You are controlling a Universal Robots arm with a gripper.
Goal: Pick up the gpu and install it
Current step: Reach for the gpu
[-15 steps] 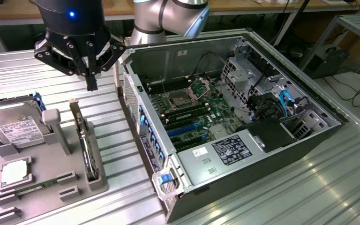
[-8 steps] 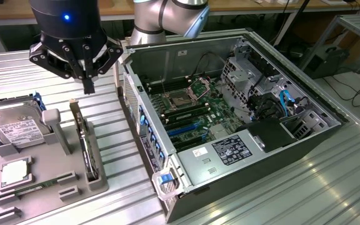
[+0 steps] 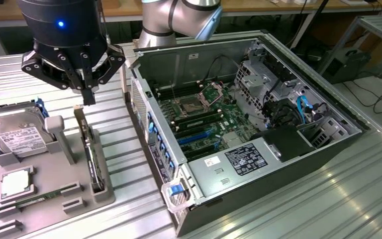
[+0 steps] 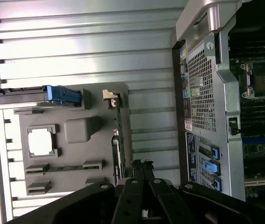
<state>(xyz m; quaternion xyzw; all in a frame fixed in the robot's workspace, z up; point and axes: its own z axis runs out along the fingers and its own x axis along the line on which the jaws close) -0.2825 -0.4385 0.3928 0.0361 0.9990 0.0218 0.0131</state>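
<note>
Here the closed fingers (image 3: 89, 95) hang just above the upright gpu (image 3: 89, 149)

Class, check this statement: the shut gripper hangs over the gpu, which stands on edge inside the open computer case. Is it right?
Not quite. The gpu stands on edge in the gray holder beside the open computer case, not inside it, as the exterior view shows. The shut gripper does hang over it.
</note>
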